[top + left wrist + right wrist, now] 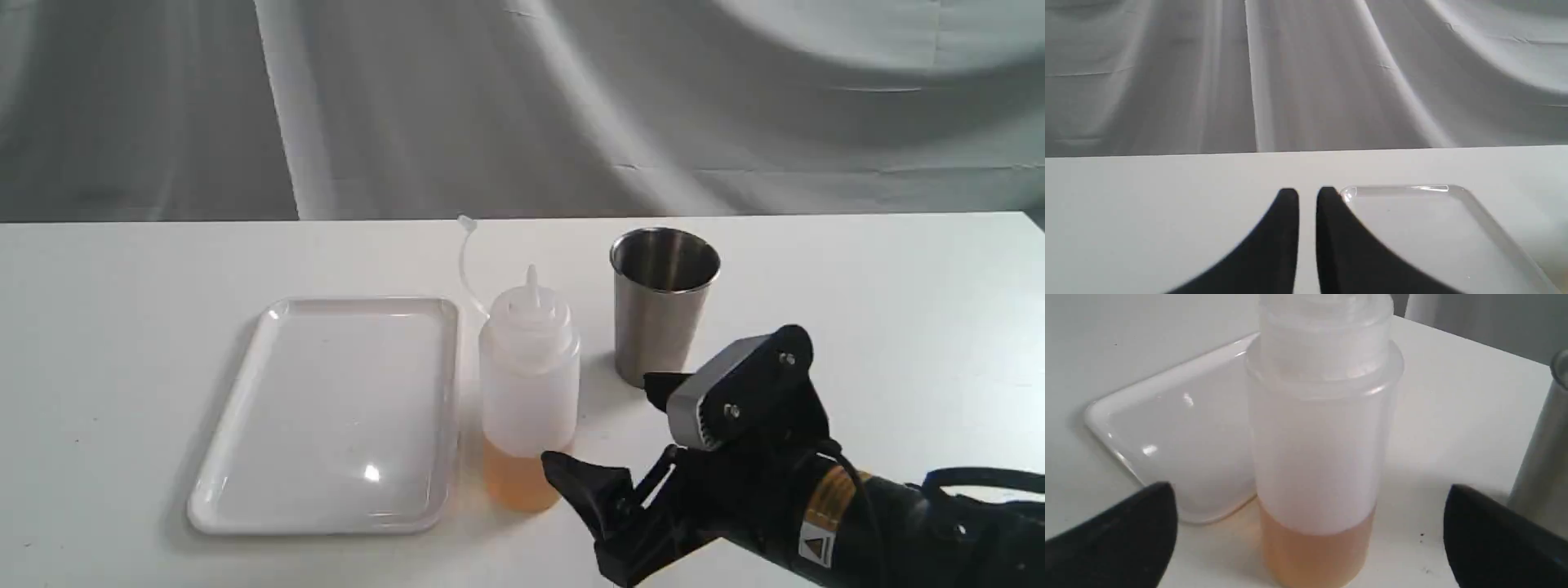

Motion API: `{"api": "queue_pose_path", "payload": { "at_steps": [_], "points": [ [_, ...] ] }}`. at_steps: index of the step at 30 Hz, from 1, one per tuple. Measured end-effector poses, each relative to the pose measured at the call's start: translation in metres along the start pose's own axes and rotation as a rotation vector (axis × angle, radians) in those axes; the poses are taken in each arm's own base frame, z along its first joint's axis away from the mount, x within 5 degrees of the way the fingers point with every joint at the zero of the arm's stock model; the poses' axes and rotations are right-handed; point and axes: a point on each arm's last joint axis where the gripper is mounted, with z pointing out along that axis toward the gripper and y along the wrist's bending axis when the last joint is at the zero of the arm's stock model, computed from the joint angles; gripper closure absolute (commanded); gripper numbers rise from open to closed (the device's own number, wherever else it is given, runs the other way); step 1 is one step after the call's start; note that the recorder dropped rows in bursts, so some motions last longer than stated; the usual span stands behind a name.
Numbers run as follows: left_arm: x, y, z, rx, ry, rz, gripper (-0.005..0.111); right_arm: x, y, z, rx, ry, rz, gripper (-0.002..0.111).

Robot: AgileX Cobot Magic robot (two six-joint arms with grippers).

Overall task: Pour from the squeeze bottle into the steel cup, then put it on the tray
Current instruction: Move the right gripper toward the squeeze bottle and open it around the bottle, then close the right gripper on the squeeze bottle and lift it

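The squeeze bottle (529, 392) stands upright on the table, amber liquid in its bottom quarter, nozzle up and cap strap curling off to the left. The steel cup (660, 306) stands upright just behind and to its right. The white tray (326, 412) lies flat to the bottle's left with nothing on it. My right gripper (616, 429) is open, its fingers either side of the bottle's right flank and not touching it. In the right wrist view the bottle (1318, 457) sits between the spread fingertips (1163, 502). My left gripper (1307, 196) is shut, well above the table beside the tray's corner (1355, 192).
The white table (882, 327) ends at a far edge against a grey draped cloth backdrop (522, 106). The cup (1541, 457) stands close beside my right gripper's outer finger. The tray's rim (1180, 428) nearly touches the bottle's base.
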Motion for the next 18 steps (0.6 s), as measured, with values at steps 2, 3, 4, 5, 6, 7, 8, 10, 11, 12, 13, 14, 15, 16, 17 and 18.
{"api": "queue_pose_path", "payload": {
  "at_steps": [2,3,4,5,6,7,8,10,11,12,13,14,15,16,17,18],
  "points": [
    [0.000,0.000,0.000,0.000,0.000,0.000,0.098,-0.005,-0.002,0.004,0.005,-0.005,-0.005,0.021],
    [0.000,0.000,0.000,0.000,0.000,0.000,0.098,-0.007,-0.003,0.005,0.007,-0.004,-0.007,0.021],
    [0.000,0.000,0.000,0.000,0.000,0.000,0.098,-0.009,-0.003,0.007,0.009,-0.004,-0.010,0.021],
    [0.000,0.000,0.000,0.000,0.000,0.000,0.098,-0.010,-0.004,0.008,0.010,-0.002,-0.011,0.021],
    [0.000,0.000,0.000,0.000,0.000,0.000,0.098,-0.011,-0.004,0.009,0.012,-0.001,-0.012,0.021],
    [0.000,0.000,0.000,0.000,0.000,0.000,0.098,-0.011,-0.005,0.009,0.013,0.003,-0.013,0.021],
    [0.000,0.000,0.000,0.000,0.000,0.000,0.098,-0.011,-0.005,0.009,0.014,0.009,-0.013,0.021],
    [0.000,0.000,0.000,0.000,0.000,0.000,0.098,-0.008,-0.005,0.010,0.013,0.023,-0.011,0.021],
    [0.000,0.000,0.000,0.000,0.000,0.000,0.098,-0.005,-0.005,0.012,0.012,0.030,-0.009,0.021],
    [0.000,0.000,0.000,0.000,0.000,0.000,0.098,-0.002,-0.005,0.014,0.010,0.038,-0.006,0.021],
    [0.000,0.000,0.000,0.000,0.000,0.000,0.098,0.002,-0.005,0.016,0.007,0.048,-0.002,0.021],
    [0.000,0.000,0.000,0.000,0.000,0.000,0.098,0.007,-0.004,0.018,0.003,0.053,0.003,0.021],
    [0.000,0.000,0.000,0.000,0.000,0.000,0.098,0.011,-0.004,0.021,-0.001,0.053,0.007,0.021],
    [0.000,0.000,0.000,0.000,0.000,0.000,0.098,0.013,-0.004,0.022,-0.004,0.051,0.010,0.021],
    [0.000,0.000,0.000,0.000,0.000,0.000,0.098,0.017,-0.003,0.024,-0.009,0.045,0.015,0.021],
    [0.000,0.000,0.000,0.000,0.000,0.000,0.098,0.019,-0.003,0.026,-0.012,0.040,0.018,0.021]
  ]
}}
